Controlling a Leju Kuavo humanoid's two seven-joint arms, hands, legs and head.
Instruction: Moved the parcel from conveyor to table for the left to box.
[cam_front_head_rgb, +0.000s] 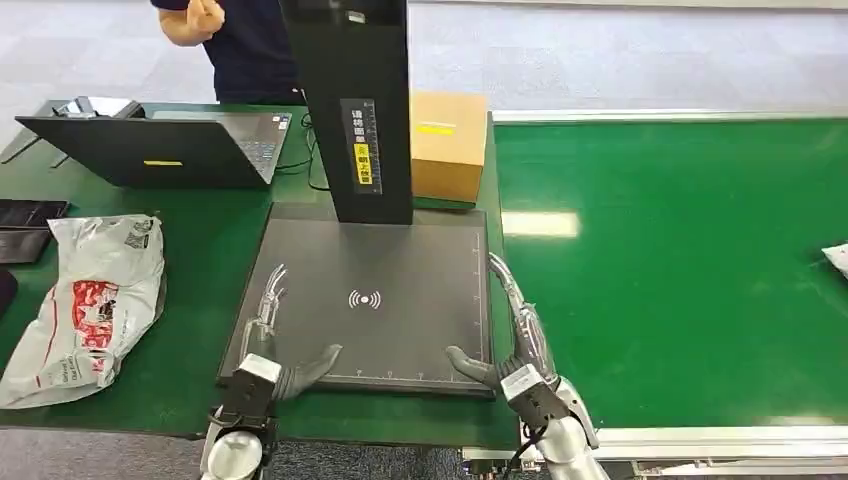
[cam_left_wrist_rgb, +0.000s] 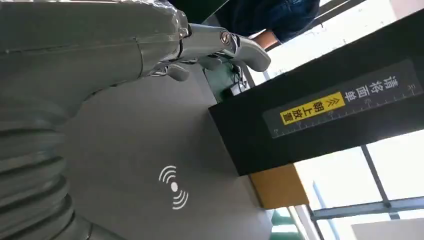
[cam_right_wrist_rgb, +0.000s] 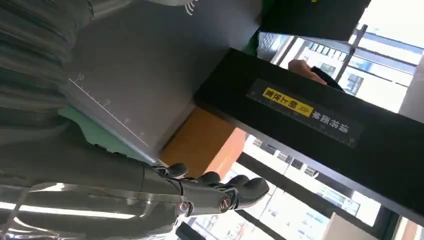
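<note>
Parcel (cam_front_head_rgb: 838, 260): a pale sliver at the far right edge of the green conveyor (cam_front_head_rgb: 680, 260), well apart from both hands; too little shows to tell its make. Likely a soft, light poly bag like the white mailer (cam_front_head_rgb: 85, 305) lying on the table's left: limp, slick, prone to sag, so best taken across the middle or by a bunched fold. Right hand (cam_front_head_rgb: 515, 340) and left hand (cam_front_head_rgb: 270, 335): both spread flat, empty, at the edges of the dark scan pad (cam_front_head_rgb: 400, 260). Cardboard box (cam_front_head_rgb: 448, 145) stands behind the pad.
</note>
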